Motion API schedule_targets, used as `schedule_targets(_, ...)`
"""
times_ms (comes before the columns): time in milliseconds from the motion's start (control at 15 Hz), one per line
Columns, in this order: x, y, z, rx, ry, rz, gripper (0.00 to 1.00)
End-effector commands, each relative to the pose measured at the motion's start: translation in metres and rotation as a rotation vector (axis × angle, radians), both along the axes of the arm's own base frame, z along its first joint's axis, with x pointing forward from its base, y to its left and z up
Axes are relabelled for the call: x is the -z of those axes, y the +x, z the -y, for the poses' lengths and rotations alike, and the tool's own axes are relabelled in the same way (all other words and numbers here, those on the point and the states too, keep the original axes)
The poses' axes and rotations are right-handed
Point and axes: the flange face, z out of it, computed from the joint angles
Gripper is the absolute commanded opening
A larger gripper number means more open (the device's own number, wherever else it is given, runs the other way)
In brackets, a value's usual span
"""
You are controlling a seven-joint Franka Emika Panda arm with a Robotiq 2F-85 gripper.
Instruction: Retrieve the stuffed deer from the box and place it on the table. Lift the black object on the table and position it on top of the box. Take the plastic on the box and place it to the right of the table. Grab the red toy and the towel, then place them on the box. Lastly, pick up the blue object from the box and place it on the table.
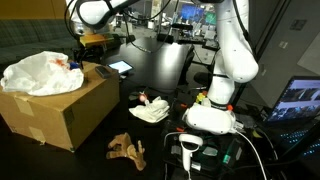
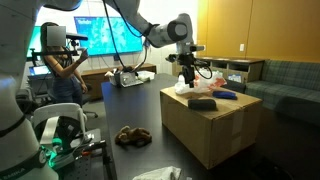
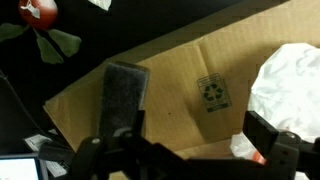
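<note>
The cardboard box [image 1: 60,110] [image 2: 215,125] carries white plastic [image 1: 40,72] [image 2: 192,87] [image 3: 292,85], a black object [image 2: 203,102] [image 3: 122,95] and a blue object [image 2: 225,95]. The stuffed deer lies on the dark table in both exterior views [image 1: 127,150] [image 2: 132,135]. The towel [image 1: 152,112] lies on the table with the red toy [image 1: 143,99] at its edge; the red toy also shows in the wrist view [image 3: 40,12]. My gripper [image 2: 186,72] [image 3: 185,150] hangs open and empty just above the box top, between the black object and the plastic.
The robot base [image 1: 215,110] stands by the table. A handheld device [image 1: 190,150] and cables lie at the front near the base. Monitors and a person [image 2: 62,70] stand behind the table. A sofa [image 2: 275,75] is beyond the box.
</note>
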Motion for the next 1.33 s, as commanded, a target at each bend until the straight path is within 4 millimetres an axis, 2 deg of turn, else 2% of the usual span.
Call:
schedule_targets(0, -0.010, -0.012, -0.037, -0.069, -0.009, 0.084, 1.00)
schedule_targets(200, -0.015, -0.013, -0.063, -0.130, 0.005, 0.124, 1.00)
schedule_targets(600, -0.016, -0.005, -0.093, -0.256, 0.030, 0.171, 1.00)
schedule_targets(1267, 0.021, 0.032, -0.101, -0.336, 0.003, 0.133, 1.00)
